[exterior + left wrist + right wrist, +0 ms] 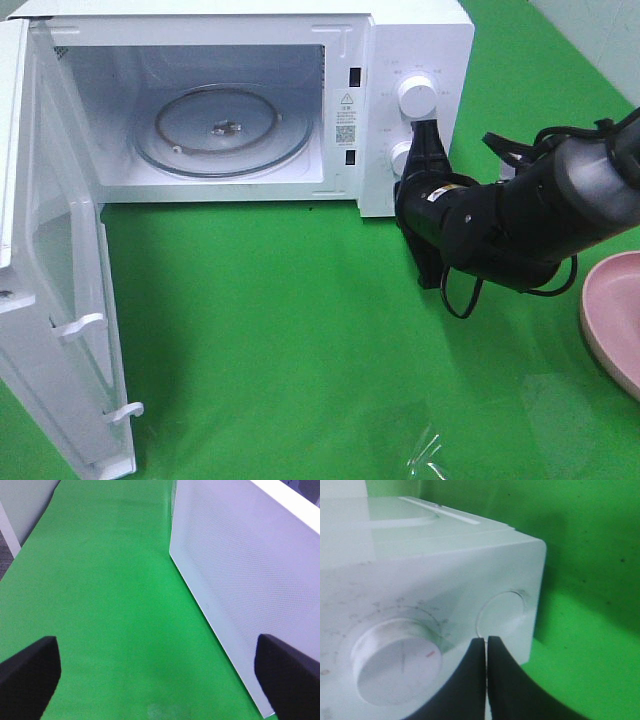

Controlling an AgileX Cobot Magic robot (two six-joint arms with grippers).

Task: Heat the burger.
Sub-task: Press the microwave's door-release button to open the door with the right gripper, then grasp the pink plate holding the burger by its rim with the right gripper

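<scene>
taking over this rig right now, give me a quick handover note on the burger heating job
Left pincer: open, empty, beside the open microwave door.
Right pincer: shut, empty, tip by the microwave's lower knob; contact unclear.
Burger: not in view. None on the visible part of the pink plate, and the glass turntable is bare.
Done: door open.
Left: find the burger, put it on the turntable, close the door, set the knobs.

Open white microwave (pixel 430 45) and pink plate (pixel 612 300) sit on green cloth (pixel 280 330).
</scene>
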